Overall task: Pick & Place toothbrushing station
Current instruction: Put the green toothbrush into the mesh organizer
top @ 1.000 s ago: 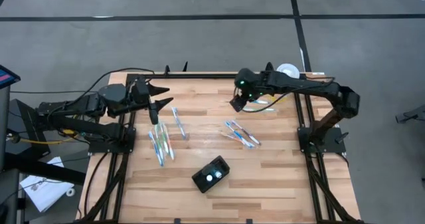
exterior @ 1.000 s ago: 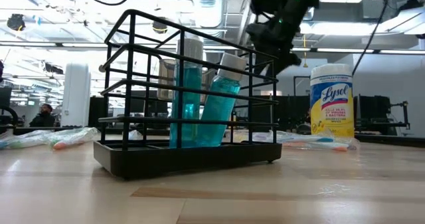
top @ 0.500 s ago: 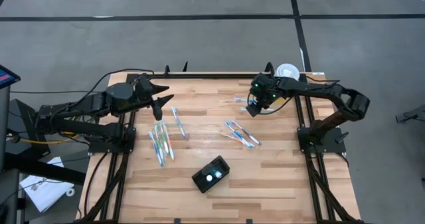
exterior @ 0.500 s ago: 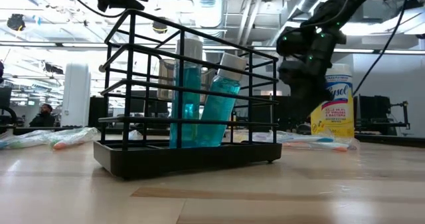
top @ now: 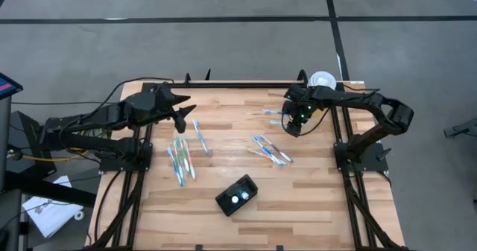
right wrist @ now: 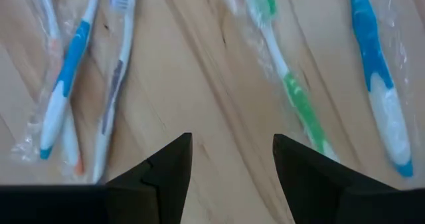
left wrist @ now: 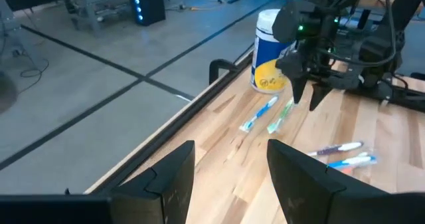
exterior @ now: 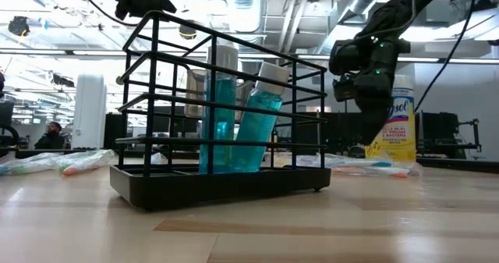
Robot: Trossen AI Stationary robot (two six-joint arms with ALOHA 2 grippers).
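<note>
The toothbrushing station [top: 237, 194] is a black holder standing on its base near the table's front middle. The low view shows it as a wire rack [exterior: 156, 189] with two blue bottles inside. My right gripper [top: 293, 128] hangs open and points down over the far right of the table. It is above two wrapped toothbrushes, one green [right wrist: 285, 78] and one blue [right wrist: 378, 84], and touches neither. My left gripper [top: 184, 115] is open in the air over the far left, well above the table, and holds nothing.
A white-and-yellow wipes canister [top: 322, 79] stands at the far right corner. Wrapped toothbrushes lie in a group on the left [top: 181, 158] and another in the middle [top: 270, 150]. Bare wood lies between the station and the near edge.
My right gripper has come down and gone toward the table's right edge, tipping to point more steeply downward above the far-right toothbrushes. My left gripper has shifted a little toward the far edge. Both have stayed open. No object has moved.
</note>
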